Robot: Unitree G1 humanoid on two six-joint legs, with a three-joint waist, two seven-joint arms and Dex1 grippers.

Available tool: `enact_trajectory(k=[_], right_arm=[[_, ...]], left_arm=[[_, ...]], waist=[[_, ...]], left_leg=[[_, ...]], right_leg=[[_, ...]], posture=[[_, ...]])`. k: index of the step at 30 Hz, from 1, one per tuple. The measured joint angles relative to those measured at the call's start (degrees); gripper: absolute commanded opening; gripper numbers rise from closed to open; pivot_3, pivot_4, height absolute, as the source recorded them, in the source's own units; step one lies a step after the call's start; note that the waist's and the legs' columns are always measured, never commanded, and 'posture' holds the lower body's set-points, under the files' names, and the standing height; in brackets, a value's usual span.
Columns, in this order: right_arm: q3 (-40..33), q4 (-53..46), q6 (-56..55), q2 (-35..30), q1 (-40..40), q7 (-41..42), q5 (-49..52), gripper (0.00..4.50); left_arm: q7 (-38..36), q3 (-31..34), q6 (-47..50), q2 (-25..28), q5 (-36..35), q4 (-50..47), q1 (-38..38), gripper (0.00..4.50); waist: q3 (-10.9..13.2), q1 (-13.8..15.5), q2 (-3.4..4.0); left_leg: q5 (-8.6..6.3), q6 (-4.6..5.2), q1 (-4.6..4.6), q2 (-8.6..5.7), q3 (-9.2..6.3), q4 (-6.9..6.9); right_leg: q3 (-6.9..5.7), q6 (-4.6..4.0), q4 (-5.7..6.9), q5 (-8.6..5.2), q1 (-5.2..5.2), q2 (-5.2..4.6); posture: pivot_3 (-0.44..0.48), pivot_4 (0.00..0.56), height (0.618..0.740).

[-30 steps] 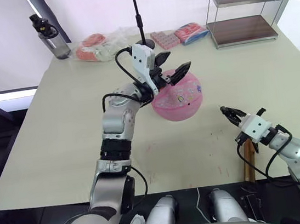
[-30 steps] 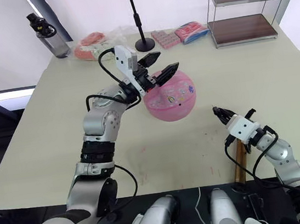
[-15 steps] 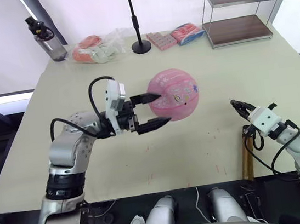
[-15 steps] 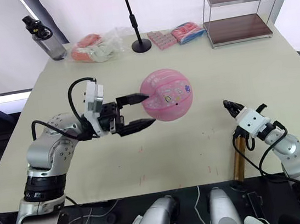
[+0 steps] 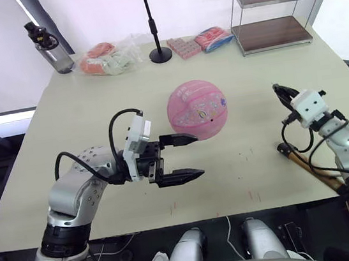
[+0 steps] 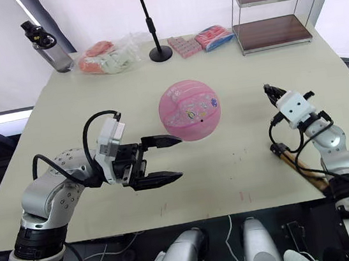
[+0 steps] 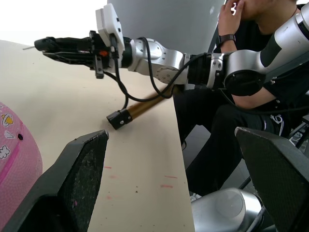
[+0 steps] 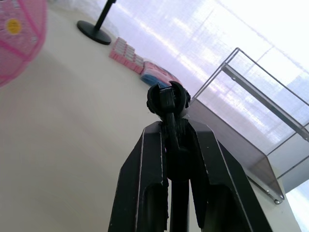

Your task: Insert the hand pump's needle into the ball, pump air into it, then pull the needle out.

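The pink ball (image 5: 199, 110) rests on the table's middle, its black valve hole (image 7: 20, 137) facing the right side. My left gripper (image 5: 195, 157) is open just in front of the ball, its fingers (image 7: 82, 179) wide apart and holding nothing. Toward the table's right edge my right gripper (image 5: 279, 91) is shut on the black fitting (image 8: 168, 99) of the needle (image 7: 29, 47), whose thin pin points toward the ball from well apart. The black hose runs down to the hand pump (image 5: 306, 163), whose bronze barrel (image 7: 140, 107) lies across the table's near right edge.
At the table's back stand a black stand pole (image 5: 159, 54), a water bottle (image 5: 48, 47), pink packets (image 5: 198, 42), a clear bag (image 5: 110, 56) and a wire two-shelf rack (image 5: 271, 11). A person (image 7: 260, 19) sits beyond the table's right side.
My left gripper has drawn back from over the ball to just in front of it, still open. My right gripper has moved farther from the near edge with the needle, dragging the pump along.
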Motion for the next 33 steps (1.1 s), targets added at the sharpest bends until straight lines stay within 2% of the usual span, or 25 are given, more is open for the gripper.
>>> enact_trajectory(k=[10, 21, 29, 31, 33], right_arm=[[1.2, 7.9, -3.2, 3.8, -9.5, -1.2, -0.8, 0.07], [1.0, 9.3, -3.6, 3.8, -9.9, -1.1, -0.1, 0.07], [0.3, 9.6, 4.4, 3.9, -9.7, 2.2, 3.0, 0.07], [-0.3, 9.3, 7.5, 3.9, -9.6, 3.5, 5.1, 1.1], [-0.5, 9.3, 9.3, 3.9, -9.3, 3.9, 5.8, 1.76]], left_arm=[[1.9, 0.0, 0.4, -0.4, -1.2, -0.9, 0.3, 4.5], [1.1, 0.6, -1.9, 0.2, -1.0, 0.6, 1.9, 4.5], [0.1, 0.6, -4.2, 0.2, -0.5, 2.4, 2.1, 4.5], [0.1, 0.6, -4.7, 0.2, -0.4, 2.4, 2.1, 4.5], [0.1, 0.6, -5.1, 0.2, -0.4, 2.4, 2.2, 4.5]], waist=[[0.0, -0.3, 0.07], [0.1, -0.5, 0.09], [0.1, -1.2, 0.09], [0.1, -1.3, 0.09], [0.1, -1.3, 0.09]], left_leg=[[0.01, -0.01, -0.03, 0.01, 0.05, -0.01], [0.01, -0.01, -0.05, 0.01, 0.08, -0.02], [0.01, -0.01, -0.05, 0.01, 0.07, -0.01], [0.01, -0.01, -0.05, 0.01, 0.07, -0.01], [0.01, -0.01, -0.05, 0.02, 0.06, -0.01]], right_leg=[[0.02, -0.01, 0.01, 0.01, -0.07, 0.0], [0.05, -0.02, 0.03, 0.01, -0.12, 0.01], [0.05, -0.03, 0.04, 0.02, -0.11, 0.0], [0.05, -0.03, 0.04, 0.02, -0.11, -0.01], [0.04, -0.03, 0.04, 0.02, -0.11, -0.01]], posture=[[0.0, 0.15, 0.736], [0.0, 0.15, 0.736], [0.0, 0.15, 0.736], [0.0, 0.15, 0.736], [0.0, 0.15, 0.736]])
